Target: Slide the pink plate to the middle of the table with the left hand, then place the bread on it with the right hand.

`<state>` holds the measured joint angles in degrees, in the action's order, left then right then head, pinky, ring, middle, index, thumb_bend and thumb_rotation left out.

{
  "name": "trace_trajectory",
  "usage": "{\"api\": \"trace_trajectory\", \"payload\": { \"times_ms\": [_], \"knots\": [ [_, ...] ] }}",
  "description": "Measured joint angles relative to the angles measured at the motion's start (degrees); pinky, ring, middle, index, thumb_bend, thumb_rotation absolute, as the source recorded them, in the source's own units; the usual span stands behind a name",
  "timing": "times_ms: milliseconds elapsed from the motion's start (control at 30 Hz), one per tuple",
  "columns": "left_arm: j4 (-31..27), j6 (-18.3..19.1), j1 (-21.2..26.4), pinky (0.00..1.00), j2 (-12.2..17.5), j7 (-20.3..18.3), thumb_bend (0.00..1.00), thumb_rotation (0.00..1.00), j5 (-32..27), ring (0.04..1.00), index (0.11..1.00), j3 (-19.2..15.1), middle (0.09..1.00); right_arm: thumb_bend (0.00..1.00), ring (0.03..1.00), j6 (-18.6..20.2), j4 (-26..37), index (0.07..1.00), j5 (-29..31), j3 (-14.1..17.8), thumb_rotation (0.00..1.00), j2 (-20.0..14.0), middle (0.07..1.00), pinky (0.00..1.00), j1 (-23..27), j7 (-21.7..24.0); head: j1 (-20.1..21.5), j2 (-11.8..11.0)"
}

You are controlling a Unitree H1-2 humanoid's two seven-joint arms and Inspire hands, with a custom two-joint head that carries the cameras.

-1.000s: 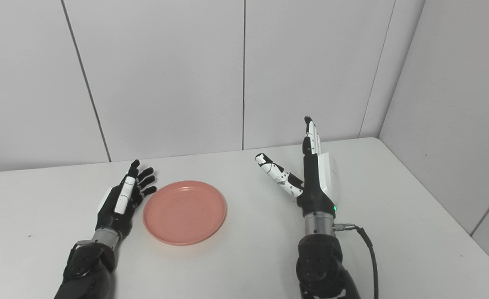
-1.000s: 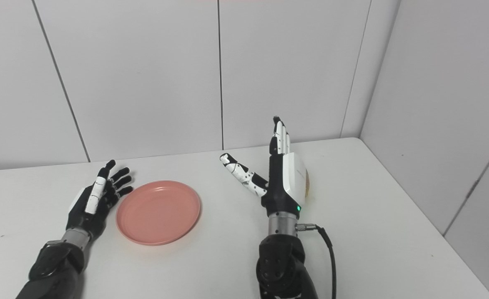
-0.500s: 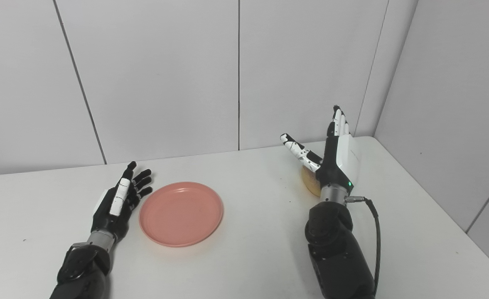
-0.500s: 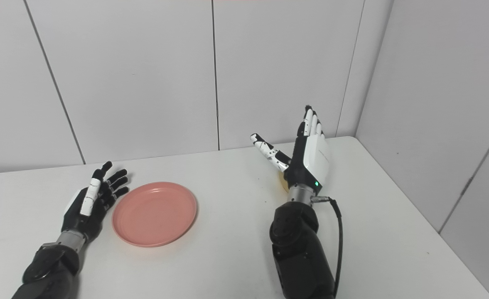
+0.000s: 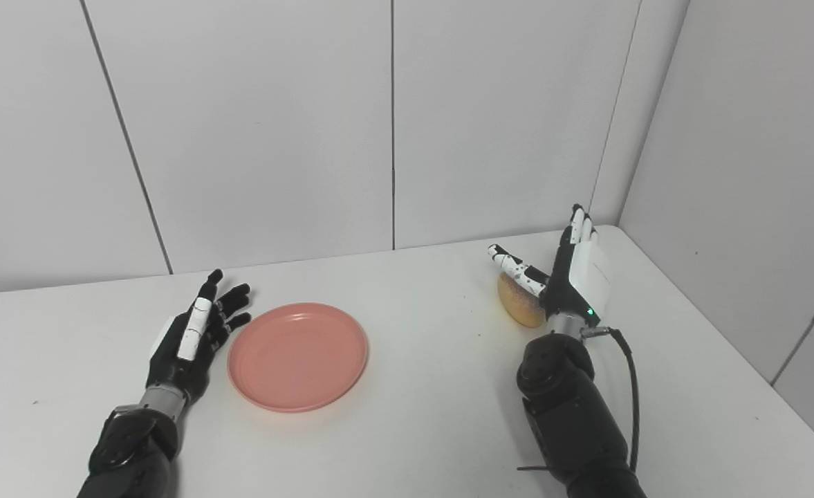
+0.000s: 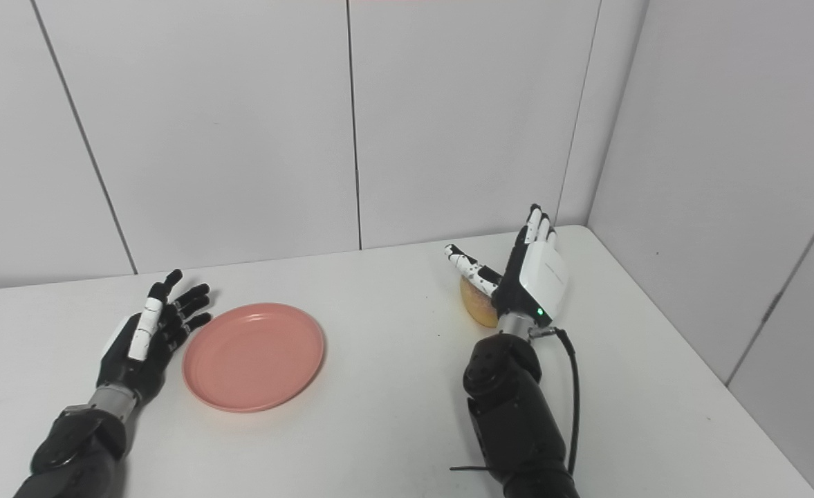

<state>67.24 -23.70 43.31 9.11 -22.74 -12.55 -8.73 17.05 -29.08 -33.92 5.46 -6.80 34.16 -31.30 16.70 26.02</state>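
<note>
Fingers (image 5: 579, 228) spread — right hand (image 5: 572, 277) at bread (image 5: 517, 304), pink plate (image 5: 298, 355) apart

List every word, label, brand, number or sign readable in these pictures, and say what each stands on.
None can be read in either view.
Pink plate: plain, no print.
Bread: unmarked.
Right robot hand: white back cover blank; only a green light near the wrist.
Left robot hand: no lettering visible.
Table and wall panels: bare.
</note>
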Motion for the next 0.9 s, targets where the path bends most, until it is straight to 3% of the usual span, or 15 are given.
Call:
{"api": "trace_trajectory", "payload": {
  "times_ms": [200, 467, 900],
  "knots": [
    [-0.1, 0.0, 0.0, 0.82, -0.1, 0.0, 0.86, 0.84, 0.0, 0.88, 0.99, 0.0, 0.859, 1.0, 0.974, 0.0, -5.5, 1.0, 0.7, -1.2, 0.46, -1.3, 1.0, 0.94, 0.8, -1.5, -0.2, 0.1],
    [-0.1, -0.1, 0.0, 0.81, 0.0, 0.1, 0.85, 0.85, 0.1, 0.874, 0.995, 0.5, 0.849, 1.0, 0.985, 0.0, -10.3, 1.0, 1.6, -4.2, 0.49, -3.2, 1.0, 0.92, 2.3, -3.2, -0.3, 0.4],
    [-0.9, -0.1, -0.3, 0.78, 0.0, 0.2, 0.84, 0.84, 0.2, 0.851, 0.999, 0.9, 0.864, 1.0, 1.0, -0.1, -12.0, 1.0, 2.5, -7.1, 0.47, -3.5, 1.0, 0.96, 2.3, -3.4, -0.6, 0.7]
  ]
}}
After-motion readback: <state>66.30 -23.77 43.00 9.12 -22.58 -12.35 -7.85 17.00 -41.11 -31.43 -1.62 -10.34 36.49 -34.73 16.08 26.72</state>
